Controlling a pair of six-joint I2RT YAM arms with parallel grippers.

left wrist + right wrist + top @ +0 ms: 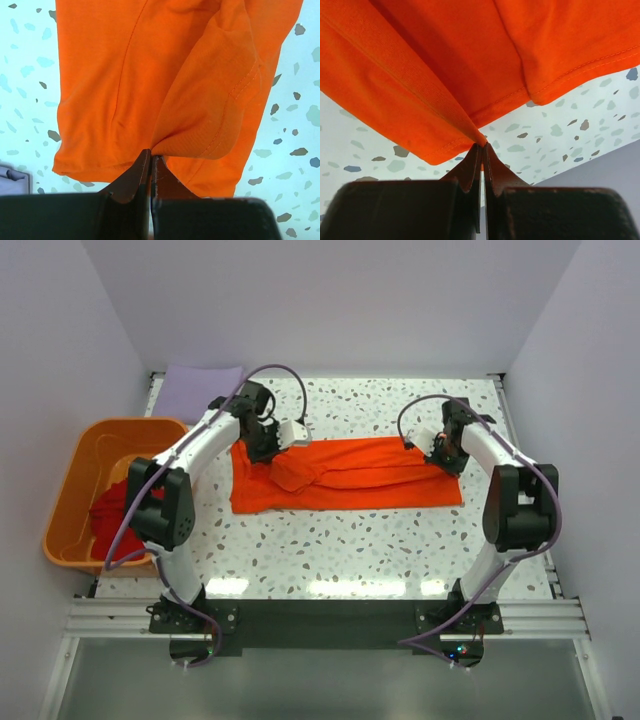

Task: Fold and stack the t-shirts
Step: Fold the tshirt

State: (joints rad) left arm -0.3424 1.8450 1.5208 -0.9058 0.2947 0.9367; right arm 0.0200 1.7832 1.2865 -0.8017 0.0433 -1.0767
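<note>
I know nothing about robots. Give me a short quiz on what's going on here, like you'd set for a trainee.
1. True or false: the red t-shirt sits in the orange tub.
2. What are the left pincer and the right pincer clamped on? A: the orange t-shirt. B: the tub's rim. C: nothing.
3. Fill the gap: the folded lavender t-shirt lies at the table's far ____ corner.

Key: 1 true; 2 A; 3 left.

Robot lab: enclosed terrazzo table [330, 545]
</note>
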